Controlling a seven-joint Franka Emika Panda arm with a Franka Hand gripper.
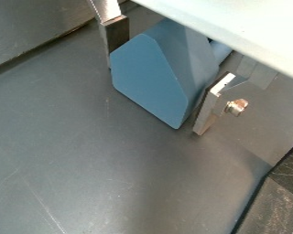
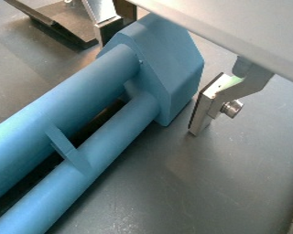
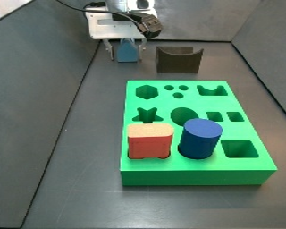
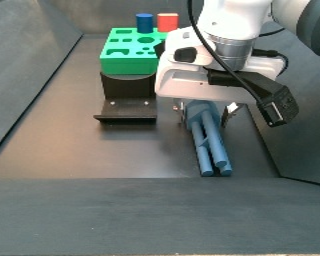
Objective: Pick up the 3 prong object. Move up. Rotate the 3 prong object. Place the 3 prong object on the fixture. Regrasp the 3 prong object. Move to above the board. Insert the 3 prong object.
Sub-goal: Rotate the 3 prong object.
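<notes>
The 3 prong object (image 4: pixel 212 145) is a light steel-blue piece lying flat on the dark floor. Its long lobes show in a wrist view (image 2: pixel 76 146), and its blocky head end shows in both wrist views (image 1: pixel 146 78). My gripper (image 4: pixel 203 108) is low over that head end. One silver finger (image 1: pixel 214 105) stands on each side of the head, with a thin gap at each. In a side view the gripper (image 3: pixel 128 43) hides most of the piece. The dark brown fixture (image 3: pixel 178 60) stands beside it. The green board (image 3: pixel 247 165) lies apart.
A red block (image 3: pixel 148 141) and a dark blue cylinder (image 3: pixel 199 139) stand in the board's holes. The fixture (image 4: pixel 127 105) sits between the board (image 4: pixel 123 55) and the open floor. Dark walls enclose the floor on the sides.
</notes>
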